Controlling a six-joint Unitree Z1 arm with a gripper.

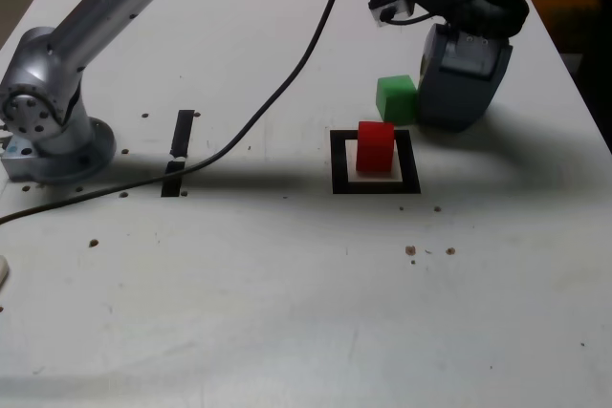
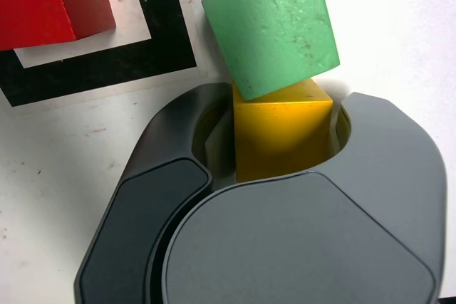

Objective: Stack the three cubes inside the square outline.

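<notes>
Cubes of matte, plain-faced material sit close together on the white worktop (image 1: pixel 287 312). A small solid red cube (image 1: pixel 376 146) stands upright in the white centre of the square outline (image 1: pixel 375 185), a thick flat black frame; the wrist view shows the cube well inside the frame's inner edge, with a lit bright face and a darker shaded one. A small solid green cube (image 1: pixel 396 97) lies just outside the outline's far corner in the exterior view, turned at an angle to the frame; its surface is faintly scuffed and speckled in the wrist view (image 2: pixel 274 26). A small solid yellow cube (image 2: pixel 283 137) sits right against the green one, their faces at an angle to each other, and it is hidden behind the arm's grey housing in the exterior view.

The grey and black gripper (image 2: pixel 274 140) is clamped on the yellow cube: its two curved jaws press on opposite sides of the block, which fills the space between them. In the exterior view the gripper is low at the worktop to the exterior view's right of the green cube.

A black cable (image 1: pixel 287 83) trails across the worktop, and a short black strip (image 1: pixel 178 153) lies to the exterior view's left of the outline, near the arm's silver base (image 1: pixel 48 131).
</notes>
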